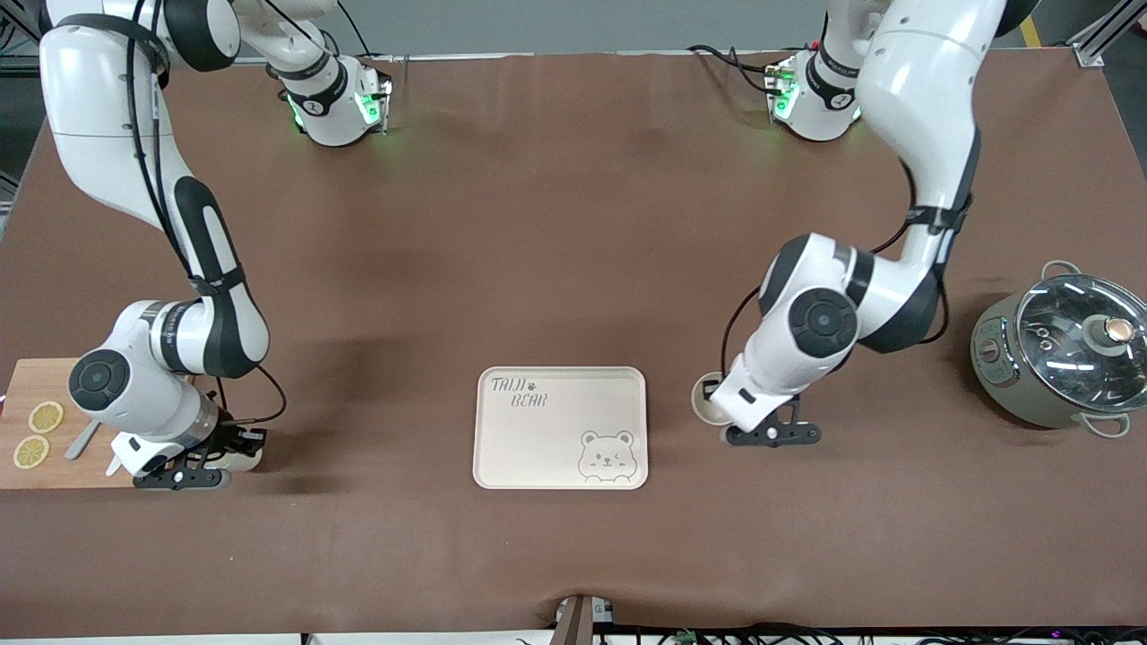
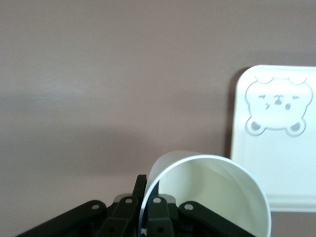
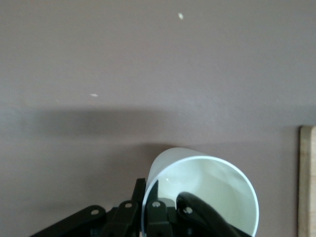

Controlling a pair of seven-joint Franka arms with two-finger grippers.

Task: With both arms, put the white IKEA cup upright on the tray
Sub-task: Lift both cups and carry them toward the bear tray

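Observation:
Two white cups show. My left gripper [image 2: 147, 185] is shut on the thin rim of one white cup [image 2: 212, 192], one finger inside and one outside. That cup [image 1: 706, 399] is held mouth up in the air beside the cream bear tray [image 1: 538, 439], toward the left arm's end. My right gripper [image 3: 146, 190] is shut the same way on the rim of the other white cup [image 3: 207, 195]. This second cup [image 1: 247, 459] is beside the wooden board, toward the right arm's end. The tray [image 2: 281, 163] has nothing on it.
A wooden cutting board [image 1: 54, 475] with two lemon slices [image 1: 45, 417] lies at the right arm's end, its edge [image 3: 307, 182] close to that cup. A lidded grey-green pot [image 1: 1062, 354] stands at the left arm's end. Brown cloth covers the table.

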